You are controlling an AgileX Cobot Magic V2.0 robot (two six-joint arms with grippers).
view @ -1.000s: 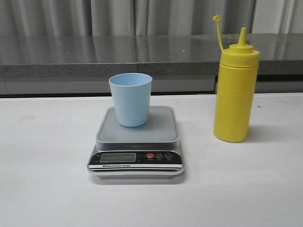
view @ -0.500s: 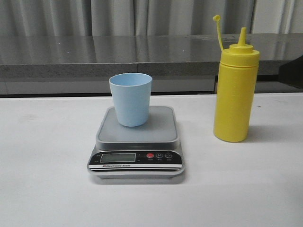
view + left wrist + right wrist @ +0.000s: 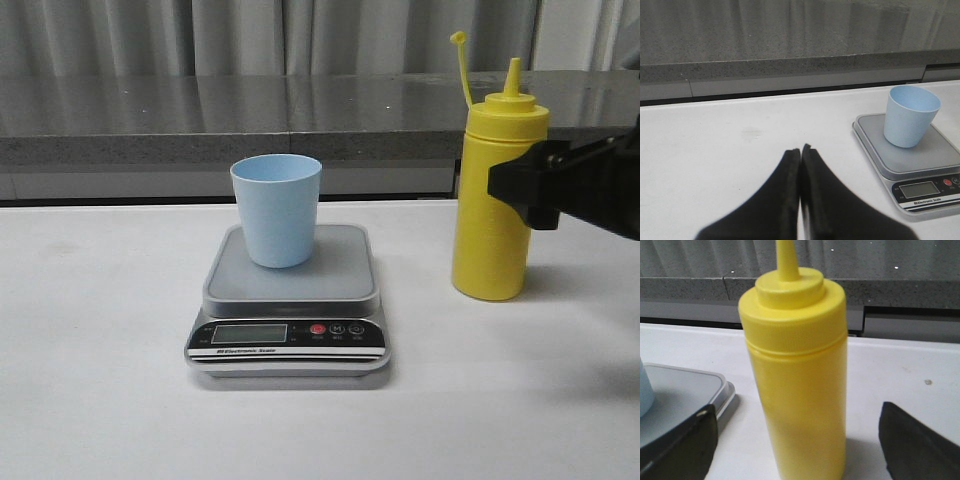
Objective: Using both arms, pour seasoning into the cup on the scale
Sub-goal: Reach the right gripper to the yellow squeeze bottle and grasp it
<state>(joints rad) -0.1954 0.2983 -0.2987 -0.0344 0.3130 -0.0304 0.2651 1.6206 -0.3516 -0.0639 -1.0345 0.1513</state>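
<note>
While the cup [image 3: 276,209] sits on the scale [image 3: 288,300] mid-bench, the right hand [image 3: 795,440], spread wide, flanks the seasoning [image 3: 496,190] toward the bench's right edge without gripping; the left hand [image 3: 800,165] rests pinched closed. Grasping and pouring remain.

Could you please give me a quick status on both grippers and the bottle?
Right gripper open, straddling upright seasoning, no contact. Left gripper shut, empty. Cup on scale. Nothing blocking.
</note>
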